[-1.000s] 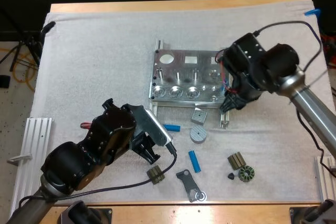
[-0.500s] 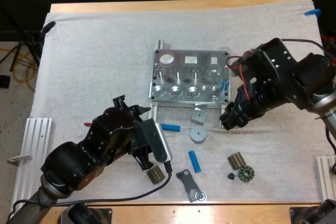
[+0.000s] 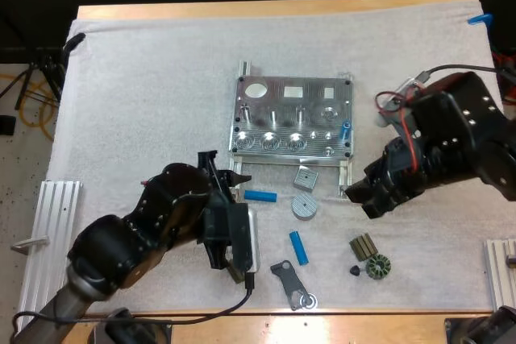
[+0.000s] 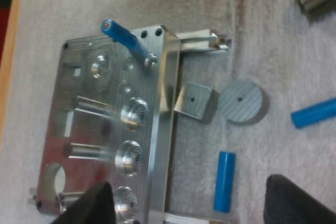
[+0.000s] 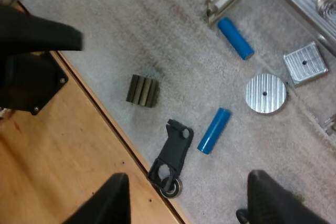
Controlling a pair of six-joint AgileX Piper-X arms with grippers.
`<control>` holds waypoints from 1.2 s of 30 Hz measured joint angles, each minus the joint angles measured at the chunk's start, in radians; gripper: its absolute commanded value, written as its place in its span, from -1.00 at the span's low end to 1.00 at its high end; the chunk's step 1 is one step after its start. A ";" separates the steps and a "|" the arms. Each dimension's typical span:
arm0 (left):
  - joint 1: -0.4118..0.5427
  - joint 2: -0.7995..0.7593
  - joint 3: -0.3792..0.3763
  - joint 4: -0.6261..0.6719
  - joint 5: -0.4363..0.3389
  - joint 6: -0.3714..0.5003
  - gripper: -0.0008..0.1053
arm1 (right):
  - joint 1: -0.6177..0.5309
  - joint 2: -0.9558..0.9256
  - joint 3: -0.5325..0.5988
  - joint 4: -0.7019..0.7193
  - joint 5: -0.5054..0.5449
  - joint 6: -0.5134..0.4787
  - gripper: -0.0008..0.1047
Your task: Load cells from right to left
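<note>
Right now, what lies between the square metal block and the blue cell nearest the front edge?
The round grooved disc, between the square block and that blue cell; the high view shows it.

Grey ribbed disc (image 3: 304, 206), square metal block (image 3: 305, 176), black bracket (image 3: 289, 281), white mat (image 3: 145, 94)

A wooden table (image 3: 266, 7) carried a white mat (image 3: 161, 78) over nearly all its top, with bare wood showing along the far and near edges. Ribbed aluminium rails (image 3: 48, 231) lay at both near corners. A pale speckled floor (image 3: 24, 159) showed to the left, and beyond the table was darkness.
</note>
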 measured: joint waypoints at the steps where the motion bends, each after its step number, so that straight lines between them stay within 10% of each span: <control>1: 0.000 0.010 0.003 -0.002 -0.003 0.010 0.13 | 0.000 -0.004 0.000 0.000 0.000 0.000 -0.04; 27: 0.057 0.487 0.059 -0.191 -0.149 0.229 0.13 | 0.000 -0.043 0.000 0.002 0.000 0.000 -0.04; 36: 0.113 0.550 0.059 -0.214 -0.081 0.229 0.13 | 0.000 -0.043 0.000 0.002 0.000 0.000 -0.04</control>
